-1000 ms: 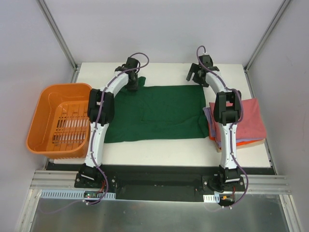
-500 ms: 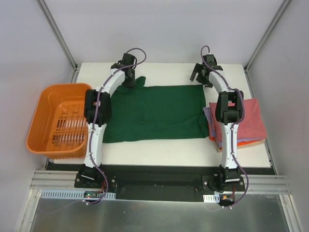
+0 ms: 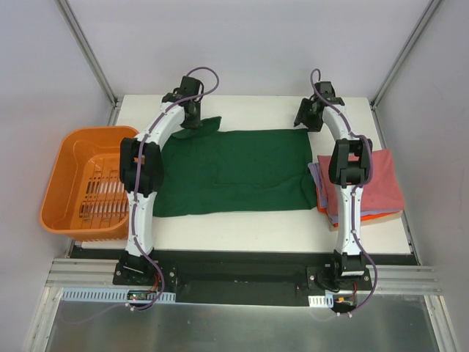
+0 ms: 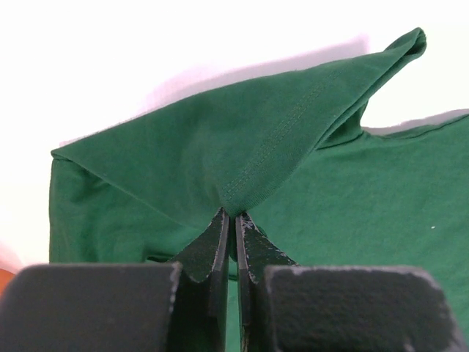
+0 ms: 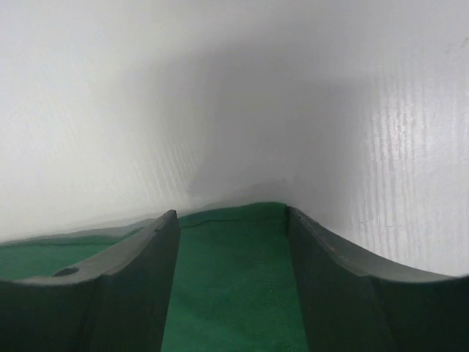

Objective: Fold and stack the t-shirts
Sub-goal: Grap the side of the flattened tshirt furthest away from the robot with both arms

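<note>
The left claw (image 4: 234, 218) is clamped shut on a sleeve of the green shirt (image 3: 242, 170), now lifted up off the table (image 3: 242, 224). The right claw (image 5: 231, 220), partly open, closing and empty, has reached the shirt's far-right corner. We judge spreading nearly finished.

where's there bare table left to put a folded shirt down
Bare table runs along the near edge, in front of the green shirt, and in a thinner strip beyond the shirt between the left gripper and right gripper. The right side is crowded by the folded stack; the orange basket borders the left.
</note>
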Robot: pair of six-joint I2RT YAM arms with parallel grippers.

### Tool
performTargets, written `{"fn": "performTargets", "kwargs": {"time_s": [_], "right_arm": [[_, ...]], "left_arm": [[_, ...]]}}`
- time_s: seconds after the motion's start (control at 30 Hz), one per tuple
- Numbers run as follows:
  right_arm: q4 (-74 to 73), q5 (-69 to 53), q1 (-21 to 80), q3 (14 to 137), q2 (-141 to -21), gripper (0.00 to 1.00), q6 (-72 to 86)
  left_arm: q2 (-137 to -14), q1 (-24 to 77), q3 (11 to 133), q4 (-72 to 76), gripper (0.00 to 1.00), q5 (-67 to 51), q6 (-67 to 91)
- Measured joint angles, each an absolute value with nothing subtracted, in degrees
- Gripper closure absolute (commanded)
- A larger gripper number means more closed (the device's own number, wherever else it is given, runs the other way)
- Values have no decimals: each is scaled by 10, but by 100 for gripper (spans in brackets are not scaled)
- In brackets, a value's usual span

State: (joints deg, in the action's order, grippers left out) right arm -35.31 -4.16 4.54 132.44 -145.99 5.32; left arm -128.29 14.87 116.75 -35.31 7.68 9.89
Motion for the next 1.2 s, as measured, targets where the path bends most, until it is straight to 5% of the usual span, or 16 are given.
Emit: {"fn": "performTargets", "kwargs": {"time_s": [0.4,0.8,1.2], "right_arm": [[-372,-28,50,1318,-1460,100,56],[-306,-25,61,1188,-1385,99,22],[-244,-27,88,961,-1173,100,0]], "left_arm": [[-1270,149,1138,-356,100,78,96],[-1216,149,1104,-354,100,81,91],[-1055,149,904,-346,100,81,106]]}}
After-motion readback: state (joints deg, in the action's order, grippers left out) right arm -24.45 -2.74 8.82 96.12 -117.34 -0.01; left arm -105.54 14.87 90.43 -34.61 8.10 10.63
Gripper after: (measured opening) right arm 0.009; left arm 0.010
